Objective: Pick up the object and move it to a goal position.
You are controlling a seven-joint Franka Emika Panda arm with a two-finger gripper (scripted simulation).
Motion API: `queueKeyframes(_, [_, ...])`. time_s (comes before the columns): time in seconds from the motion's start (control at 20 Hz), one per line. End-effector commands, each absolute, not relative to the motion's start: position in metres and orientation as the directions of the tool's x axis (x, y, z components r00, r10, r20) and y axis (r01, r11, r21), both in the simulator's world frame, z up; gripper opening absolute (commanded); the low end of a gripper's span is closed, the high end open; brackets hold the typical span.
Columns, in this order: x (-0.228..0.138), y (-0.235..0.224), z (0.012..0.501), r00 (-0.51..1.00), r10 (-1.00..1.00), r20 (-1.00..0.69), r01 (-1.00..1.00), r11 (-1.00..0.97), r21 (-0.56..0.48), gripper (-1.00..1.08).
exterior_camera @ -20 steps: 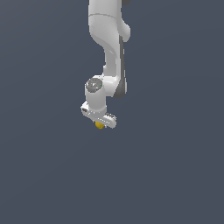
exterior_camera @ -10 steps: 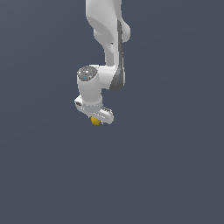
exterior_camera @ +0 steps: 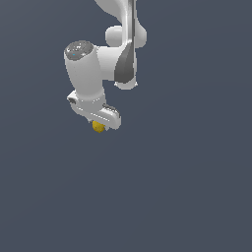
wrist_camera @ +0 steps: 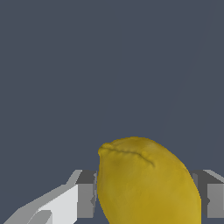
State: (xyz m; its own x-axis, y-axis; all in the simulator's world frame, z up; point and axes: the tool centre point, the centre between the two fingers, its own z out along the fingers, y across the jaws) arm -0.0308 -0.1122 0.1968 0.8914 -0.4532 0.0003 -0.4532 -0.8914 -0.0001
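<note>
Outside, you see the white arm reaching down from the top, wrist bent toward the exterior view's left — the gripper hangs beneath it, closed on the yellow object. Through the wrist camera, the object sits pinched between both fingers — touching each.

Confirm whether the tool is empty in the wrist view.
No, the yellow object sits between the tool's two fingers, which press against its sides.
</note>
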Motion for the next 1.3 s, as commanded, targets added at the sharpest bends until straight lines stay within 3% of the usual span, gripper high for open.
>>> queueKeyframes(0.0, [-0.026, -0.119, 0.223, 0.891, -0.453, 0.0, -0.453, -0.891, 0.0, -1.0])
queueKeyframes(0.65, [0.002, -0.15, 0.346, 0.892, -0.453, 0.0, -0.453, -0.892, 0.0, -1.0])
queueKeyframes(1.25, [0.022, -0.17, 0.42, 0.892, -0.452, 0.0, -0.452, -0.892, 0.0, -1.0])
